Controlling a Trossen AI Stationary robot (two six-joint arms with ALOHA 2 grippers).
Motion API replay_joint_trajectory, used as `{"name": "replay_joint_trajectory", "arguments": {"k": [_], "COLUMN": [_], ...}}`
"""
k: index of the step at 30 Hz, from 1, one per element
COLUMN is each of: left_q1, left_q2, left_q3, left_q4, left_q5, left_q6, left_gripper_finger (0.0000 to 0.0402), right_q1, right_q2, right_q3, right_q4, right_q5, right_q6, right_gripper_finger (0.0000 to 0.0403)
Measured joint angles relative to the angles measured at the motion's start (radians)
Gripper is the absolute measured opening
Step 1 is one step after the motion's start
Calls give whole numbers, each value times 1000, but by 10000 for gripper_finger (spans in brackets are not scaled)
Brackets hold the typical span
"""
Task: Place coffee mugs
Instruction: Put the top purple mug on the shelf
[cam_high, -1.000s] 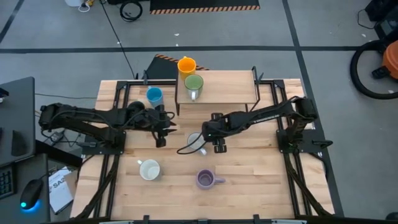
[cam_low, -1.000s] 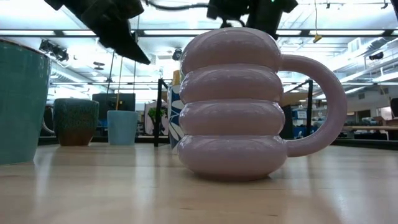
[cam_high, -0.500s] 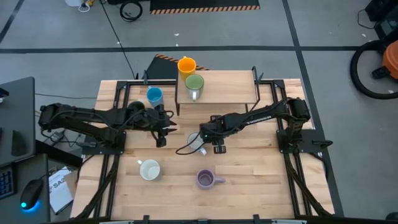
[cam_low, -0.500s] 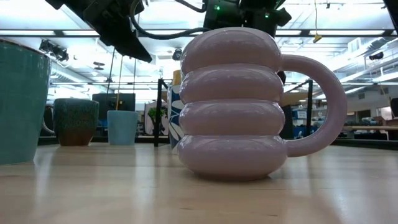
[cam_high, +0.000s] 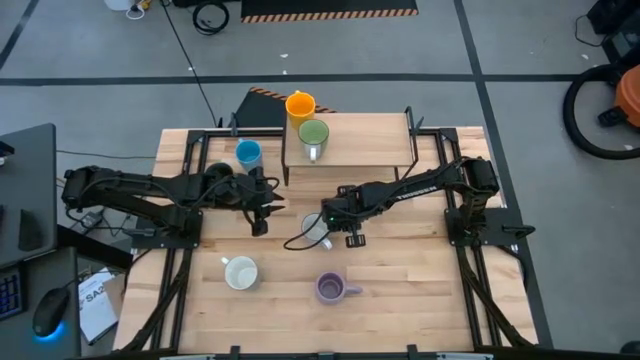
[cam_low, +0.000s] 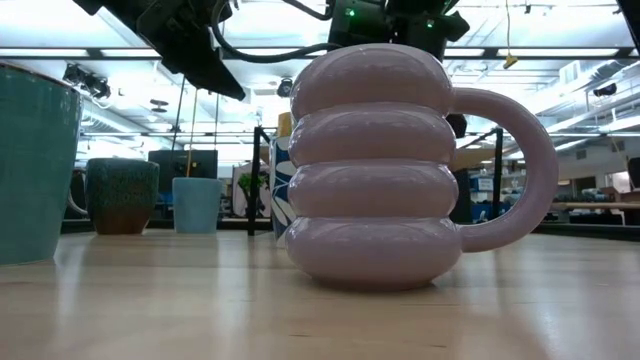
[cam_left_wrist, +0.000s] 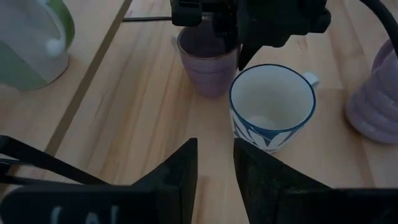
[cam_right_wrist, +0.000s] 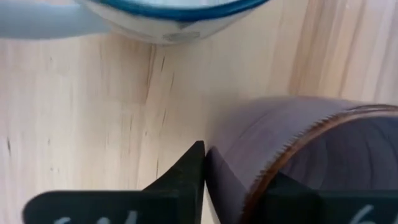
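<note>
A smooth pale purple mug (cam_left_wrist: 208, 65) stands upright on the table beside a white mug with a blue pattern (cam_left_wrist: 272, 106), near the table's middle. My right gripper (cam_high: 335, 217) is down over the smooth purple mug, shut on its wall. My left gripper (cam_high: 259, 207) hovers open to the left of the two mugs, fingers pointing at them. A ribbed pale purple mug (cam_high: 330, 288) and a pale green-sided mug (cam_high: 240, 272) stand near the front edge. An orange mug (cam_high: 300, 104) and a green mug (cam_high: 312, 135) sit on a raised shelf. The blue mug (cam_high: 248, 153) stands left of the shelf. My right gripper holds the smooth purple mug by its wall just below the rim (cam_right_wrist: 249, 165), on the side facing the white mug. One finger (cam_right_wrist: 186, 171) is outside and one inside. The fingers come from above, pointing down. The mug stands upright with its base on the table.
The raised wooden shelf (cam_high: 370, 140) with dark metal legs takes up the far middle of the table. A dark speckled mug (cam_low: 122, 195) stands far left beside the blue one. A black cable (cam_high: 300, 240) loops by the white mug. Bare wood lies at the near right.
My right gripper has moved a little toward the table's left and come down over the smooth purple mug, then stayed there. The mugs have kept their places.
</note>
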Motion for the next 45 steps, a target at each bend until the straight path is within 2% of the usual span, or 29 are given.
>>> {"name": "replay_joint_trajectory", "arguments": {"k": [6, 14, 31, 45], "left_q1": [0, 0, 0, 0], "left_q2": [0, 0, 0, 0], "left_q3": [0, 0, 0, 1], "left_q4": [0, 0, -2, -1], "left_q5": [0, 0, -26, -26], "left_q6": [0, 0, -9, -29], "left_gripper_finger": [110, 110, 110, 110], "right_q1": [0, 1, -9, -18], "right_q2": [0, -3, -3, -4], "right_q3": [21, 67, 339, 568], "right_q4": [-46, -113, -525, -708], "right_q5": [0, -13, 3, 2], "right_q6": [-16, -53, -62, -186], "right_gripper_finger": [39, 33, 33, 33]}}
